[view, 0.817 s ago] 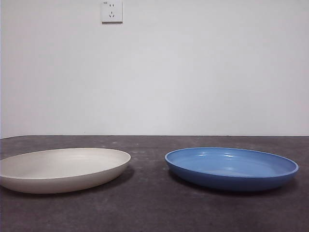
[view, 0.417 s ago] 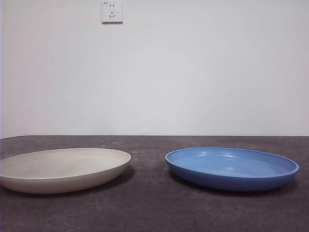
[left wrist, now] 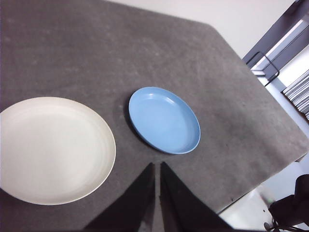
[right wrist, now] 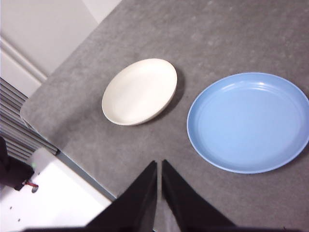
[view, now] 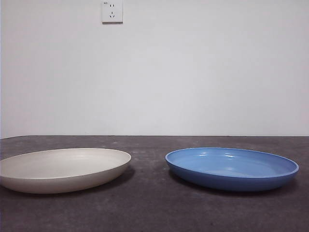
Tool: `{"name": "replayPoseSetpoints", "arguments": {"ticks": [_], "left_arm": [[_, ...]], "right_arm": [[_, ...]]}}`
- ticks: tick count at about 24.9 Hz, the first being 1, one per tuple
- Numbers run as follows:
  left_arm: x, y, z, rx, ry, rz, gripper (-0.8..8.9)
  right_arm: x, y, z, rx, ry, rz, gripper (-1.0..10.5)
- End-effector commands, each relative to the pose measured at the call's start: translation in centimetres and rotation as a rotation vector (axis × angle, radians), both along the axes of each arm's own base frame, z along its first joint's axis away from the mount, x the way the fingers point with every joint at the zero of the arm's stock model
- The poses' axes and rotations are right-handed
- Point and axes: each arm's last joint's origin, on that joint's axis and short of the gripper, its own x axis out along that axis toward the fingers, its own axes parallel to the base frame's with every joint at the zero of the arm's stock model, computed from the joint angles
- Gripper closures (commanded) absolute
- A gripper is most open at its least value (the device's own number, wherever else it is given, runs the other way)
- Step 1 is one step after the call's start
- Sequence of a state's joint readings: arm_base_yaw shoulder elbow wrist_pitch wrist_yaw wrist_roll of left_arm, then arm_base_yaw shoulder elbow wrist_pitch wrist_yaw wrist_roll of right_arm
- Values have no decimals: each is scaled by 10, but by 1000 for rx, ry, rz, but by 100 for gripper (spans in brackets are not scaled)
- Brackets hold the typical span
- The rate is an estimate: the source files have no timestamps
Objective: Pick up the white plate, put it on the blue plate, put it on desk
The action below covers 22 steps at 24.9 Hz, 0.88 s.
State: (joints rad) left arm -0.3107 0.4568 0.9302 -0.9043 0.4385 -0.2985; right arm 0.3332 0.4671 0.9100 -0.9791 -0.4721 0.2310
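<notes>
The white plate [view: 63, 169] rests flat on the desk [view: 154, 208] at the left of the front view; it also shows as the white plate [left wrist: 50, 147] and the white plate [right wrist: 140, 91]. The blue plate [view: 231, 168] lies beside it on the right, apart from it, also seen as the blue plate [left wrist: 164, 119] and the blue plate [right wrist: 248, 121]. My left gripper [left wrist: 157, 166] hovers high above the desk, jaws shut, holding nothing. My right gripper [right wrist: 159, 165] hangs equally high, shut and empty. Neither arm appears in the front view.
A white wall with a socket [view: 112, 11] stands behind the desk. The desk's edge [right wrist: 72, 159] drops to a pale floor near the white plate. Another edge [left wrist: 270, 169] runs past the blue plate.
</notes>
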Motion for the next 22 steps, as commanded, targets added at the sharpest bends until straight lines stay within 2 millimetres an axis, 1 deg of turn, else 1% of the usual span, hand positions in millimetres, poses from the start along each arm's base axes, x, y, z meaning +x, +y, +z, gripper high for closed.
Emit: {"name": "replayPoseSetpoints", "arguments": {"ticks": [1,3,4,6,8,10,11,18,22], "left_arm": [[-2,0,5,8,-38,-18,783],[-2,0,5,7,-40,-18,749],[-2,0,5,7,-40,-19,698],[-2,0,6,7,-41,-18,530],[-2,0,6,10,-44,-20,311],[-2,0,6,11,-47,-21,174],[-2,0,6,11,-46,-21,143],[0,0,5,-31,17,7,157],[13,-4,-2,-8,134,19,157]], "right_arm": [[0,0,4,-14,-35,21,935],[0,0,4,-14,-37,21,919],[0,0,4,-15,-38,20,870],[0,0,4,-15,-38,18,701],[0,0,4,-18,-39,14,483],[0,0,4,-28,-42,-3,359],[0,-1,4,-33,-44,-12,329],[1,-1,4,-42,-46,-29,322],[1,-1,4,-42,-46,-29,322]]}}
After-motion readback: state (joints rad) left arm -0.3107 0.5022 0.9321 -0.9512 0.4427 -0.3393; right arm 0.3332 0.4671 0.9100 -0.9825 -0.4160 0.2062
